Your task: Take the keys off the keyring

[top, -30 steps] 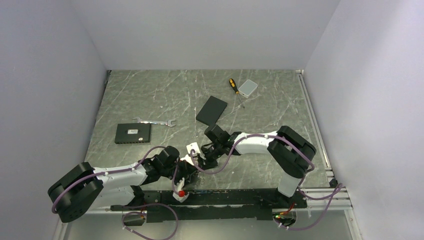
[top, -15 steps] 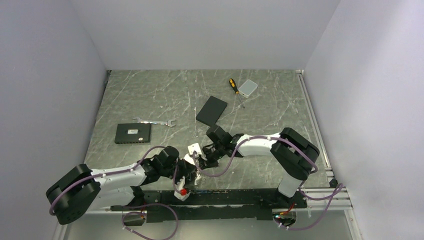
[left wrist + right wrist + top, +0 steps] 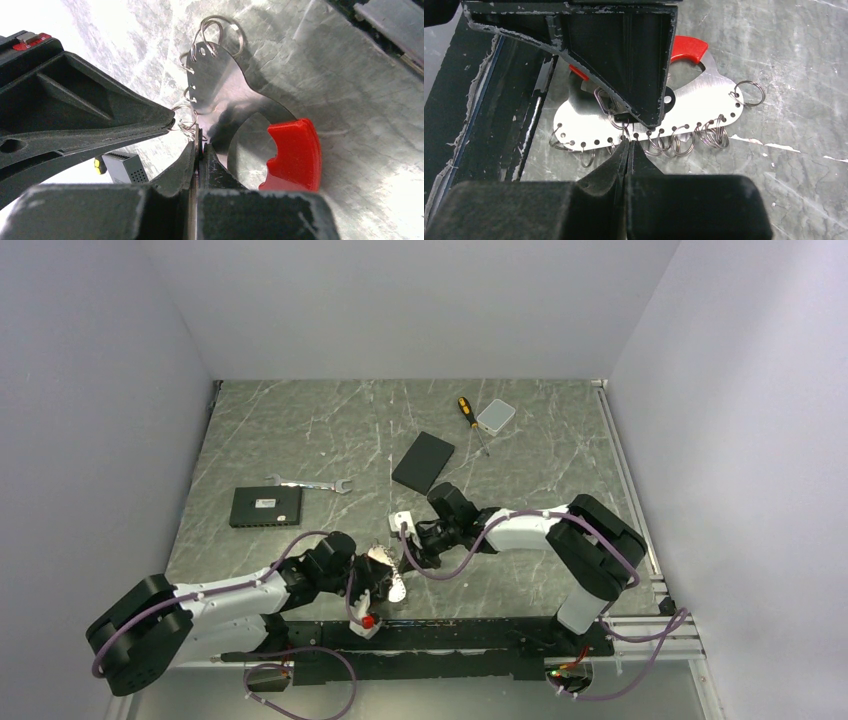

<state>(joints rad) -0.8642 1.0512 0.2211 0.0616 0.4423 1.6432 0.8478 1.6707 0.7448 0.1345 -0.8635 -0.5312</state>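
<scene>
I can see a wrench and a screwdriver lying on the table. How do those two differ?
The wrench is silvery all over, while the screwdriver has a yellow-and-black handle and a thin shaft. The wrench lies nearly crosswise on the left, just beyond a black box. The screwdriver lies slanted farther back, beside a white box. Both lie flat on the table, and neither arm is touching them.

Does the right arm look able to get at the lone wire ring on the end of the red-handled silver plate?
Probably yes: the wire ring juts from the silver plate's bare end, clear of the left gripper; the right gripper, shut, sits nearby.
</scene>
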